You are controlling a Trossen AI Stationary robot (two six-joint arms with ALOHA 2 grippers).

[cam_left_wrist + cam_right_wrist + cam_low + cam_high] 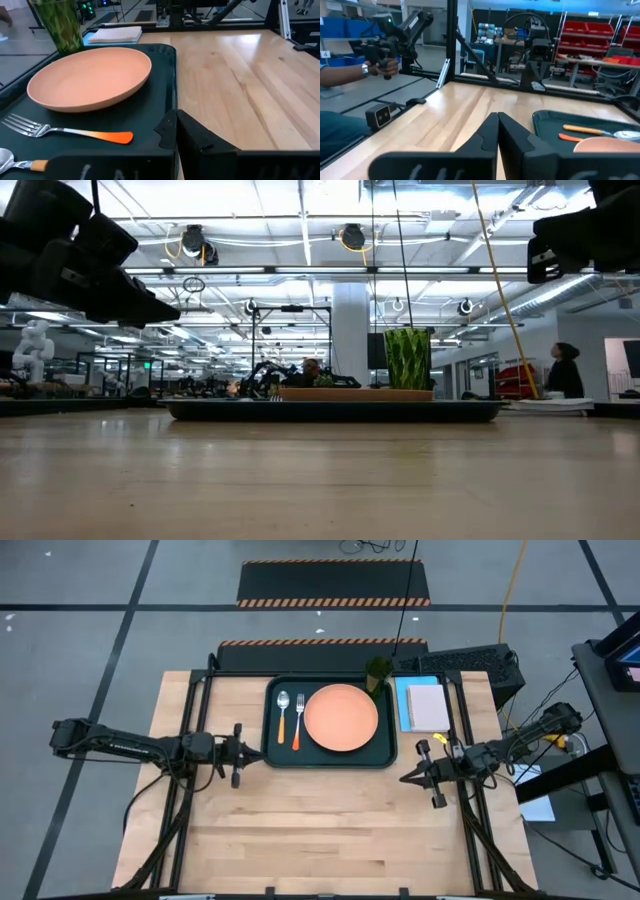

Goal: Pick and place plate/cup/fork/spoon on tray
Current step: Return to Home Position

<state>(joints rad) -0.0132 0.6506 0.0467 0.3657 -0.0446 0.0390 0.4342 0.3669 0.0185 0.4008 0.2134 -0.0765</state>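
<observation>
The dark green-black tray (272, 755) lies at the table's far middle. On it rest the salmon-orange plate (341, 718), the fork (298, 722) and the spoon (283, 712), side by side left of the plate. The dark green cup (377, 674) stands upright at the tray's far right corner. These also show in the left wrist view: plate (90, 77), fork (65, 131), spoon (15, 162), cup (60, 25). My left gripper (254, 753) is shut and empty, just left of the tray's near left corner. My right gripper (405, 780) is shut and empty, near the tray's near right corner.
A pink-and-blue notepad (427, 707) lies right of the tray. Bare wood runs from the tray to the table's near edge (320, 840). A dark keyboard-like box (470, 662) sits at the far right. People show in the room beyond (350, 75).
</observation>
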